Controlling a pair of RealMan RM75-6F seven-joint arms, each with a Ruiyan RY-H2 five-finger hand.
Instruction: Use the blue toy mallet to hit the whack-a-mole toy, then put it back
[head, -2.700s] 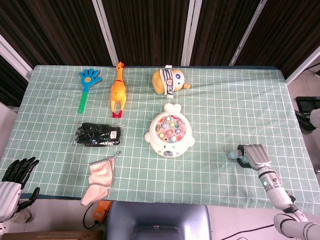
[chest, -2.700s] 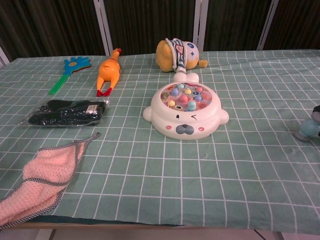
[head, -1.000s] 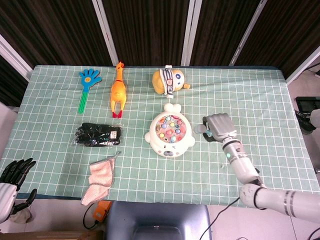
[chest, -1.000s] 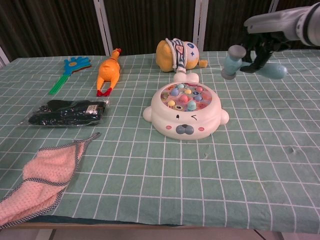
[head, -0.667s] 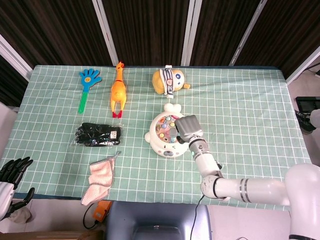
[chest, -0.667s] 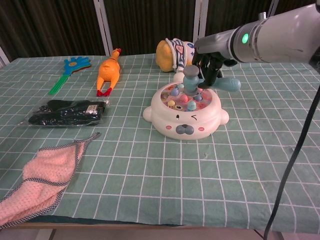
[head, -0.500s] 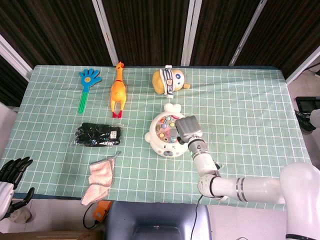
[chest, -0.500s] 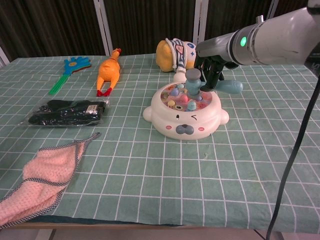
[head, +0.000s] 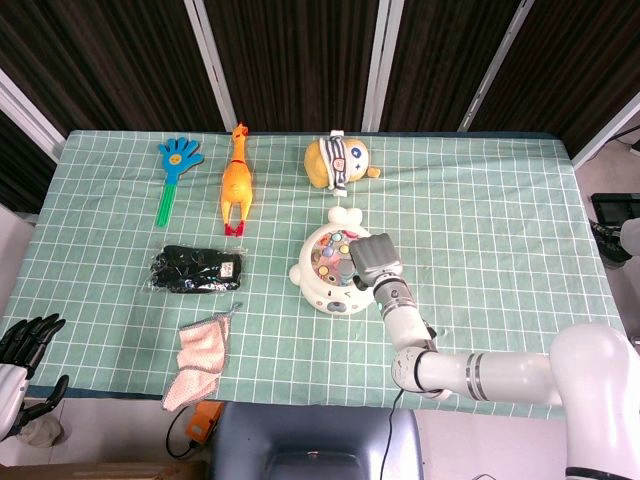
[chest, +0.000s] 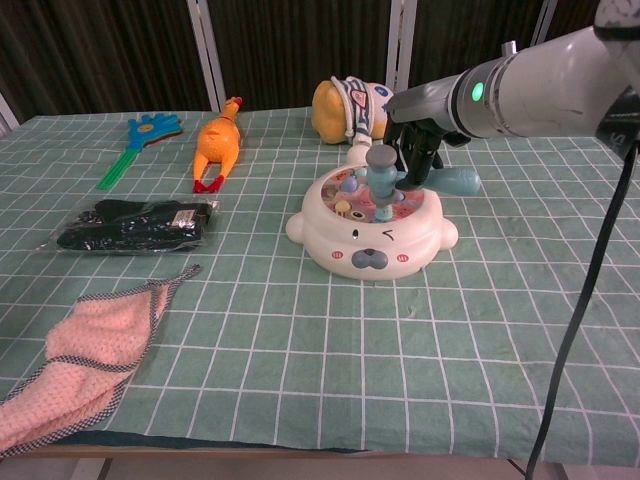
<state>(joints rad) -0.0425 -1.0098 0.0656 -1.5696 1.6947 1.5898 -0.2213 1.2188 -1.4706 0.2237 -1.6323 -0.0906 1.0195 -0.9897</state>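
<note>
Fingers of the right hand (chest: 418, 150) clasp the blue toy mallet (chest: 385, 182) over the whack-a-mole toy (chest: 370, 222), while the left hand (head: 22, 345), off-table, shows fingers loosely spread.

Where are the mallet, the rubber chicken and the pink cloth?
mallet (chest: 380, 172), chest view, on its grey head above the whack-a-mole toy.
rubber chicken (chest: 217, 147), chest view, on its orange body.
pink cloth (head: 203, 348), head view, on the middle of the cloth.
</note>
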